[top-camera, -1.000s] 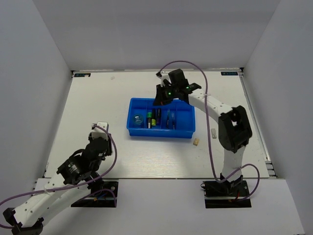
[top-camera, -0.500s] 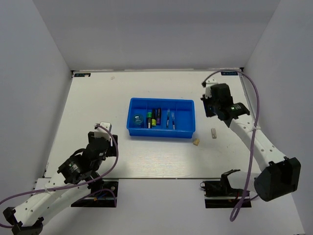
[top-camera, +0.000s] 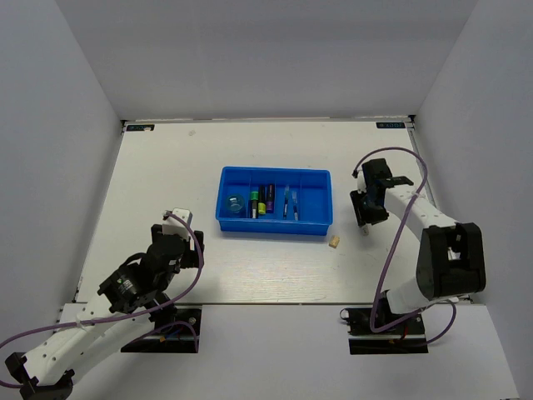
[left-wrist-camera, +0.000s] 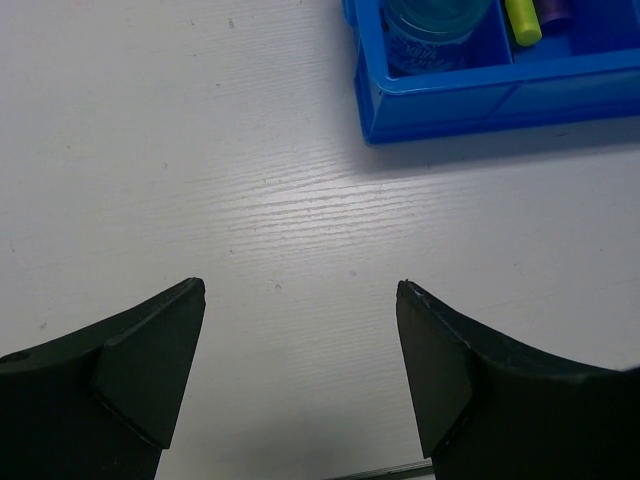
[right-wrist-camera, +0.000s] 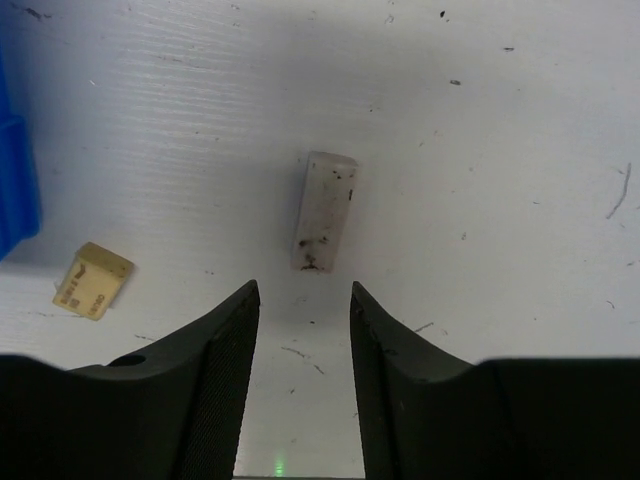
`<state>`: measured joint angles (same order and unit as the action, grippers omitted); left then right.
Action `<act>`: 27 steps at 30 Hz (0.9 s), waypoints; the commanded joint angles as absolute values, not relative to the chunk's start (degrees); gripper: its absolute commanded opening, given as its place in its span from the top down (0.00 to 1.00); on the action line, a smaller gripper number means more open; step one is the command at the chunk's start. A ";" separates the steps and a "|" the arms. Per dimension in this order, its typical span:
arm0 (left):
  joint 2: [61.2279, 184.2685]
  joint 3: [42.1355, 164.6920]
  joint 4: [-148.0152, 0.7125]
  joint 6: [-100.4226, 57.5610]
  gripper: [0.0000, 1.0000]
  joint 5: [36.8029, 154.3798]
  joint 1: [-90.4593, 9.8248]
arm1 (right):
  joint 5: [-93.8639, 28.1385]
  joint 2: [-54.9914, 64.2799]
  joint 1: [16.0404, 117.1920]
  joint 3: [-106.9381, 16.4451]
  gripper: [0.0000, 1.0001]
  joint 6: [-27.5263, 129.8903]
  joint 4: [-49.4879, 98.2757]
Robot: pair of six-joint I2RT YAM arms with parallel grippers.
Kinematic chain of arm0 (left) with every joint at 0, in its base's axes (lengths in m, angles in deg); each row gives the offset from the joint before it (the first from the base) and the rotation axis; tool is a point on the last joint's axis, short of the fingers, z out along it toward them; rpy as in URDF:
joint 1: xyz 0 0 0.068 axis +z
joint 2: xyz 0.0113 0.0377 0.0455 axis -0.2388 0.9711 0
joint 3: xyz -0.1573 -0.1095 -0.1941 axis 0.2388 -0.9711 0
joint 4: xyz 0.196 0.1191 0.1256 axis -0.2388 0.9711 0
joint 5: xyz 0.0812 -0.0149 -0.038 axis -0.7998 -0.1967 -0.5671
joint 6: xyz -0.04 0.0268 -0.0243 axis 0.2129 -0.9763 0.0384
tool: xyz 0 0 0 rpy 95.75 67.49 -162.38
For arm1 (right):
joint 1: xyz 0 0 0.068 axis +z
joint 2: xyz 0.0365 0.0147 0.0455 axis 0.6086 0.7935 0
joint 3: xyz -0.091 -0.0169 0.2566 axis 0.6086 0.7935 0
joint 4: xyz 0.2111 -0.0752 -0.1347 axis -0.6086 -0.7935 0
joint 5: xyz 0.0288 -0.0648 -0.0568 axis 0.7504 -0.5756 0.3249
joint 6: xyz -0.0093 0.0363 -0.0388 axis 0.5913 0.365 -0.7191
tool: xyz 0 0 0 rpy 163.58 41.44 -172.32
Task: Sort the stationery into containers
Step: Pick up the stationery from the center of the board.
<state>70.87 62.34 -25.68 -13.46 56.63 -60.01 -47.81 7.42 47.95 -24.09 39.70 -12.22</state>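
One white eraser [right-wrist-camera: 322, 212], one beige eraser [right-wrist-camera: 92, 280]

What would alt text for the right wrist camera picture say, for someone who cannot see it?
The right gripper, jaws apart and empty, hovers over a white table just short of a scuffed white eraser. A beige eraser lies at the picture's left, near an edge of the blue tray.

- L arm [top-camera: 133, 283]: folded low by its base, wrist angled fwd & down.
- L gripper [left-wrist-camera: 300, 290]: jaws wide apart, nothing btwn them.
- R arm [top-camera: 445, 258]: elbow bent out to the right, forearm runs fwd-left.
- R gripper [right-wrist-camera: 303, 292]: pointing down, jaws partly apart, holding nothing.
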 commanded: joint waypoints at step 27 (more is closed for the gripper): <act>70.98 62.89 -26.63 -13.94 0.14 57.89 -59.87 | -26.23 4.20 42.14 -27.79 1.00 36.99 -12.88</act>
